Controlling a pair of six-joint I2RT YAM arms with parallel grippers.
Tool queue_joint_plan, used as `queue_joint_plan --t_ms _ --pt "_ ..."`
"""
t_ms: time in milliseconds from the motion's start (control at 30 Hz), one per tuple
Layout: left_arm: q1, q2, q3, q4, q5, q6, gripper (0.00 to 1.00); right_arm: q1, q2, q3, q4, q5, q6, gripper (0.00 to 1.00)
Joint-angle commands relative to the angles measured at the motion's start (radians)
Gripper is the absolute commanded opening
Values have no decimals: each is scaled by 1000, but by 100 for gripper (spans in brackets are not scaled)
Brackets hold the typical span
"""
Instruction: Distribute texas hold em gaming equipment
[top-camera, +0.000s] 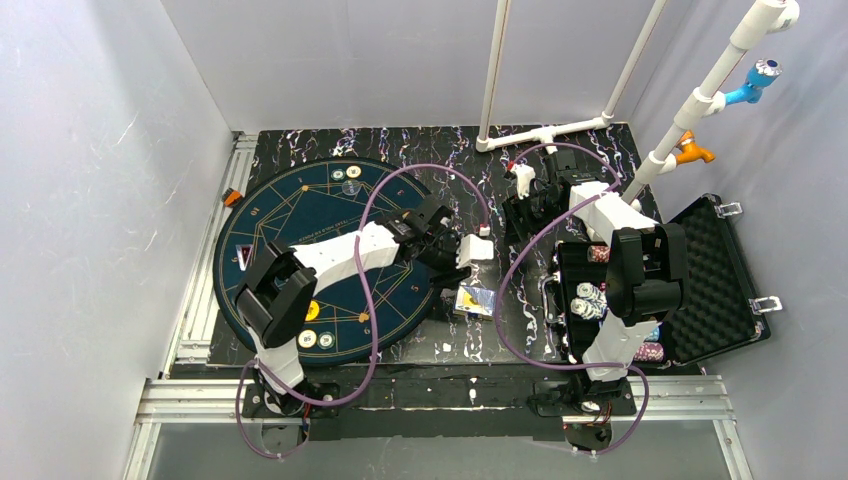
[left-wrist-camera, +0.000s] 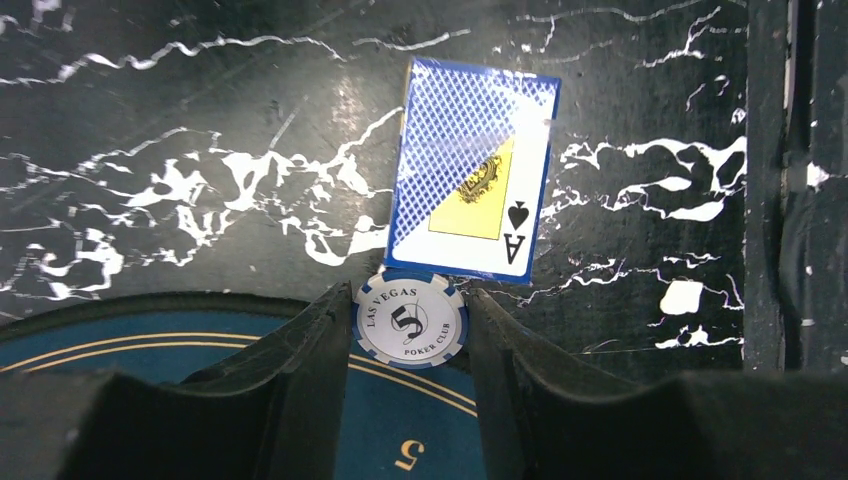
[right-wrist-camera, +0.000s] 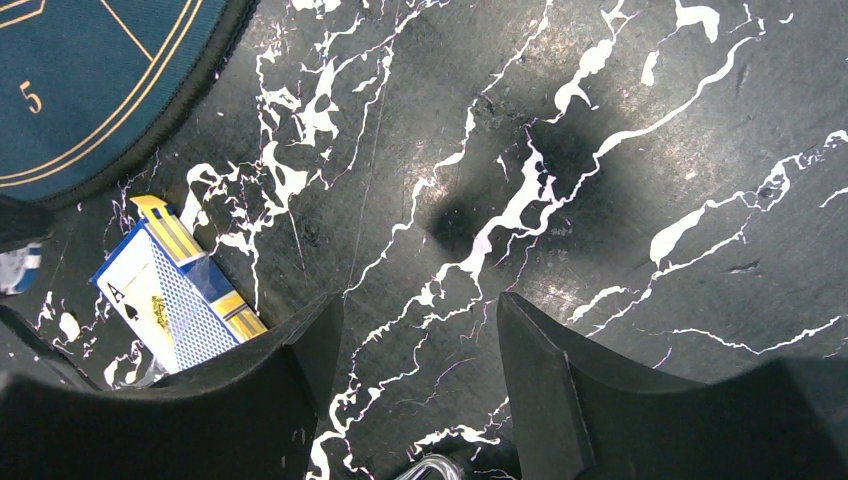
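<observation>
Left wrist view: left gripper (left-wrist-camera: 410, 305) is closed on a single poker chip (left-wrist-camera: 410, 322), white face with blue-striped edge, marked "5"; both fingers (left-wrist-camera: 310, 360) press against its rim. The chip sits over the border where the round dark-blue mat (left-wrist-camera: 150, 345) meets the black marbled table (left-wrist-camera: 200, 110); cannot tell whether it rests on the surface or is lifted. Just beyond the chip lies a pack of playing cards (left-wrist-camera: 470, 170), blue patterned, ace of spades showing, flat on the table and beside the mat, its near edge meeting the chip in this view. Right wrist view: right gripper (right-wrist-camera: 418, 305) is moderately spread with nothing between the fingers, only bare table under it; the pack appears at lower left. Top external view: left arm reaches rightward across the mat, its gripper (top-camera: 452, 265) at the mat's right edge, the pack (top-camera: 475, 300) next to it. Right gripper (top-camera: 527, 200) is farther back, between the mat and the open black case (top-camera: 715, 270). More chips (top-camera: 588, 300) are stacked in the case; a few discs (top-camera: 318, 340) lie on the mat's near edge.
</observation>
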Motion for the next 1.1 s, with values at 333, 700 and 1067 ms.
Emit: queue_joint_plan --t_ms 333,700,1067 --pt "322 37 316 -140 -18 -192 27 -5 -35 13 3 -15 -14 66" --pt "557 383 683 -103 -251 -311 28 -5 -27 3 1 -19 -26 67" --pt "616 588 876 -120 -308 -307 30 -5 -41 -10 -2 -22 -42 68"
